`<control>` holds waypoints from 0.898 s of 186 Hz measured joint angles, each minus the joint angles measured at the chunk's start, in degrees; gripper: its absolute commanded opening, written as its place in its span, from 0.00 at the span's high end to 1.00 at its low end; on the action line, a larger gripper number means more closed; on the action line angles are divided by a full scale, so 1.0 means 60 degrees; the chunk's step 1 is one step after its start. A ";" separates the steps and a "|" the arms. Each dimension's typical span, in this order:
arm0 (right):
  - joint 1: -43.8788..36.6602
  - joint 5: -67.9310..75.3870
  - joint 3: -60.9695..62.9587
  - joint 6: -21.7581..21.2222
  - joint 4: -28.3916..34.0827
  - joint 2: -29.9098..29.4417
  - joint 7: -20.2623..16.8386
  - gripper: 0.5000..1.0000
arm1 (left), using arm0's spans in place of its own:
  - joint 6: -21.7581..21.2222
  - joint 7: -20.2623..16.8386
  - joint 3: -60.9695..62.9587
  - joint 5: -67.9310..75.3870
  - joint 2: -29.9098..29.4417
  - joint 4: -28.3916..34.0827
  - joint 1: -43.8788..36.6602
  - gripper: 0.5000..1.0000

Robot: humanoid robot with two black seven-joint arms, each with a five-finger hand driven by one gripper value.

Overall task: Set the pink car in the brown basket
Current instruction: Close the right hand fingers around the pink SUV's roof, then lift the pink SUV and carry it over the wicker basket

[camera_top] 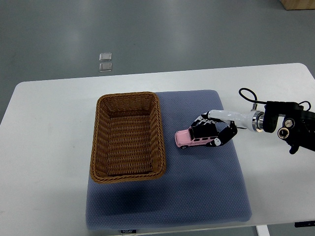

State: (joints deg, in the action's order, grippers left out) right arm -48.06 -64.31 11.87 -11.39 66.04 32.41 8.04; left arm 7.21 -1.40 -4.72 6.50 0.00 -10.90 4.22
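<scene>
On the blue-grey padded mat [197,196], our right robot hand [216,130] grips the small pink toy car [192,139]; the brown woven wicker basket [127,101] awaits, empty.

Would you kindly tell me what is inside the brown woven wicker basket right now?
Nothing: the brown woven wicker basket shows only its bare floor. The pink toy car sits outside on the blue-grey mat, under the right hand. Nothing covers the interior.

Pink car [193,139]: small toy, black roof and windows, upright on its wheels on the blue mat, nose pointing left toward the basket, just right of it. Brown basket [127,136]: rectangular woven wicker, open top up, empty, long side running away from the robot, on the mat's left part.
</scene>
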 measured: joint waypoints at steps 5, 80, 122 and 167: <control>0.0011 -0.0065 0.0001 0.0019 -0.0024 -0.0034 0.0006 0.78 | 0.0000 0.0000 -0.0002 0.0000 0.0000 0.0008 0.0000 0.00; -0.0360 -0.0271 0.0030 0.0261 -0.0148 0.0310 0.0201 1.00 | 0.0000 0.0000 -0.0004 0.0000 0.0000 0.0045 0.0000 0.00; -0.1229 0.0019 0.0155 -0.0030 0.0551 0.1256 0.0301 1.00 | 0.0000 0.0000 -0.0004 0.0001 0.0000 0.0045 0.0000 0.00; -0.2039 0.0838 0.0160 -0.0328 0.1057 0.1495 0.0314 1.00 | 0.0000 0.0000 -0.0004 0.0001 0.0000 0.0017 0.0000 0.00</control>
State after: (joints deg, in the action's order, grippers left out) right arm -60.30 -59.29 12.83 -13.36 72.38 41.37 9.92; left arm 7.21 -1.40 -4.75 6.51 0.00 -10.79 4.22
